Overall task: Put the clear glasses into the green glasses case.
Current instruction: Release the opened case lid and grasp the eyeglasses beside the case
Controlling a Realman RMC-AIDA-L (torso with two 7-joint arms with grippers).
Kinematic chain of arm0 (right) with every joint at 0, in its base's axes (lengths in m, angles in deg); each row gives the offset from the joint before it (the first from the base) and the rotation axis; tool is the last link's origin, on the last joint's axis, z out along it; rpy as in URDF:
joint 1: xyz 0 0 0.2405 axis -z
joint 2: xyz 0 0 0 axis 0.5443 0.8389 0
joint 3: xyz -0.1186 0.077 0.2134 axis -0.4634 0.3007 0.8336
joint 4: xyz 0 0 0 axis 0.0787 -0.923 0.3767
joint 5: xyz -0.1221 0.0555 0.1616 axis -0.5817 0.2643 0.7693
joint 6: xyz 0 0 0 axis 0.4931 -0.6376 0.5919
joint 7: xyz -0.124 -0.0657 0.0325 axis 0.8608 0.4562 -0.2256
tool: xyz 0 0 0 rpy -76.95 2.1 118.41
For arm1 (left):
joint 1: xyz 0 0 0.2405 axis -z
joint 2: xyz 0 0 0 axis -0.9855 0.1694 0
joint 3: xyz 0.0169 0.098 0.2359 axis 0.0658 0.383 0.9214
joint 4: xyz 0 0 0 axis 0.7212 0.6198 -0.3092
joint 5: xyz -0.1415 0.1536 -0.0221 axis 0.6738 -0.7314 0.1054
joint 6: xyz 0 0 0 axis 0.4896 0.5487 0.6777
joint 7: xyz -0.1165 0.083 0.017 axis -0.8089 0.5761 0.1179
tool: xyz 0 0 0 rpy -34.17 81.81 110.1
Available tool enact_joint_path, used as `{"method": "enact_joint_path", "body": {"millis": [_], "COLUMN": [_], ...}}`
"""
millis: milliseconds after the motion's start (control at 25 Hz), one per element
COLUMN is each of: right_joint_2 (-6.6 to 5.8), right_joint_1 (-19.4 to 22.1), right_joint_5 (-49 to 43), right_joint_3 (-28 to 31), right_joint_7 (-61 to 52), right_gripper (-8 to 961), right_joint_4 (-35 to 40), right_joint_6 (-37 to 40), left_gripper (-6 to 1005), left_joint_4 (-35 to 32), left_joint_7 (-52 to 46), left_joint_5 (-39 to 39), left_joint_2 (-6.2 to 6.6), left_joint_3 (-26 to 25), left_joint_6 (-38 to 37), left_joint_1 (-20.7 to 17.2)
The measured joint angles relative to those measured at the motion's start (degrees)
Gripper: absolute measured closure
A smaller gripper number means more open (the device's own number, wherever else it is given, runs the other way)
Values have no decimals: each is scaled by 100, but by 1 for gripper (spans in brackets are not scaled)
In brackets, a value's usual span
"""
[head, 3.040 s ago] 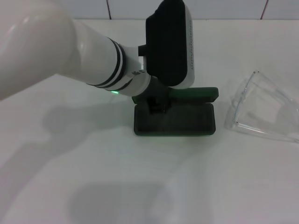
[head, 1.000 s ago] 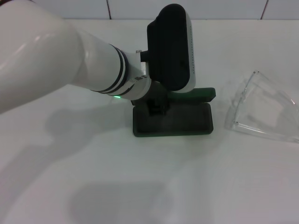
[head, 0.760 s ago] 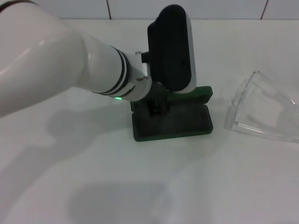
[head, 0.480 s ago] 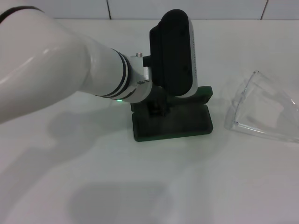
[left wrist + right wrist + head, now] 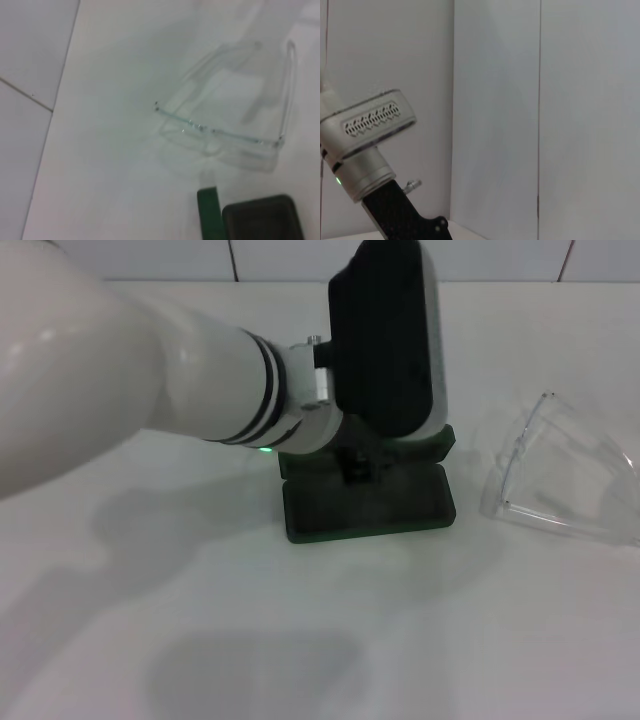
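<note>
On the white counter (image 5: 300, 640), the green glasses case (image 5: 368, 508) lies open to receive the clear glasses (image 5: 565, 475), at its 3 o'clock. Left hand (image 5: 358, 465) over the case's rear; its grip can't be told.

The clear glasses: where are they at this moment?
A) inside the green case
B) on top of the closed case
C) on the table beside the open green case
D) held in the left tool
C: the clear glasses lie on the white table, apart from the open green glasses case.
</note>
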Motion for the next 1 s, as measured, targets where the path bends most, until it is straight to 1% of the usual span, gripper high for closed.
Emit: {"method": "enact_joint_path", "body": {"millis": [80,160,240,320,360,480,520,560,640,720,760,800,840,880,960,1000], "right_joint_2": [1,-1,-14,-47,-72,-105,-106,-86,-18,66,85,105,116,113,80,33], "right_joint_1": [16,9,-31,-71,-92,-141,-158,-180,-213,-268,-304,-373,-452,-547,-882,-1089], "right_joint_5": [-56,-213,-463,-720,-868,-1230,-1342,-1526,-1742,-1956,-2038,-2217,-2402,-2585,-3184,-3537], "right_joint_3": [34,114,231,344,390,449,451,453,453,450,438,398,359,322,210,136], "right_joint_7": [0,-5,-68,-242,-408,-920,-1090,-1319,-1623,-2100,-2291,-2669,-3029,-3341,-4175,-4490], "right_gripper": [109,110,110,111,111,111,112,112,112,112,113,113,113,113,114,114], "right_joint_4": [1,2,8,78,171,516,658,898,1286,1816,2035,2337,2604,2817,3281,3434], "right_joint_6": [-35,-119,-196,-238,-244,-246,-245,-252,-260,-275,-282,-281,-275,-258,-136,18], "left_gripper": [629,630,632,633,634,637,637,638,640,641,642,643,678,714,785,820], "left_joint_4": [-177,-404,-616,-672,-669,-448,-323,-149,519,1298,1605,1990,2356,2635,3042,3206], "left_joint_7": [39,200,502,763,906,1414,1558,1738,2072,2243,2294,2363,2476,2585,2901,3090], "left_joint_5": [294,798,1599,2384,2838,4095,4459,4914,5998,6680,6876,6965,6992,6966,6896,6852], "left_joint_2": [10,18,25,30,36,53,54,56,88,167,208,275,340,375,403,400], "left_joint_3": [-156,-504,-1190,-1857,-2283,-3448,-3747,-4088,-4827,-5361,-5530,-5657,-5728,-5750,-5747,-5748], "left_joint_6": [-71,-146,-338,-568,-721,-1348,-1542,-1808,-2485,-3055,-3252,-3441,-3604,-3702,-3829,-3882], "left_joint_1": [-60,-172,-333,-433,-489,-708,-774,-856,-978,-995,-989,-974,-969,-970,-1009,-1047]}}
